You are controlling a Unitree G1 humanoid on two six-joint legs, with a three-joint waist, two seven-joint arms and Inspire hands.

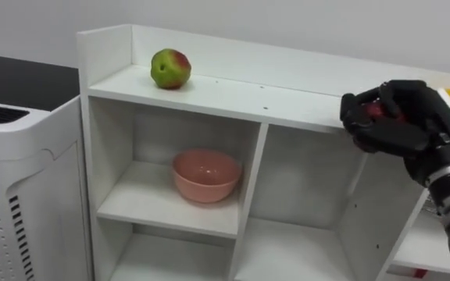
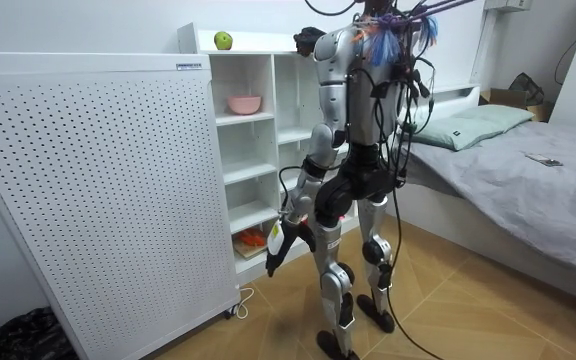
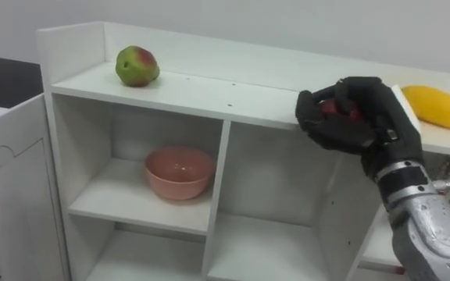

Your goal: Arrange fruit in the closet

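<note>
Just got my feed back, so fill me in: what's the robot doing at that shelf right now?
The robot stands facing the white shelf unit. Its right hand is raised at the front edge of the top board, fingers curled round a small red thing, probably a fruit, not yet set down. On that board a green-red apple lies near the left end and a yellow fruit lies at the right. A pink bowl sits in the upper left compartment. The left hand hangs by its thigh.

An apple [image 1: 170,69] and a yellow fruit [image 3: 436,106] lie atop the white closet [image 1: 233,97], a pink bowl [image 1: 206,176] inside.
</note>
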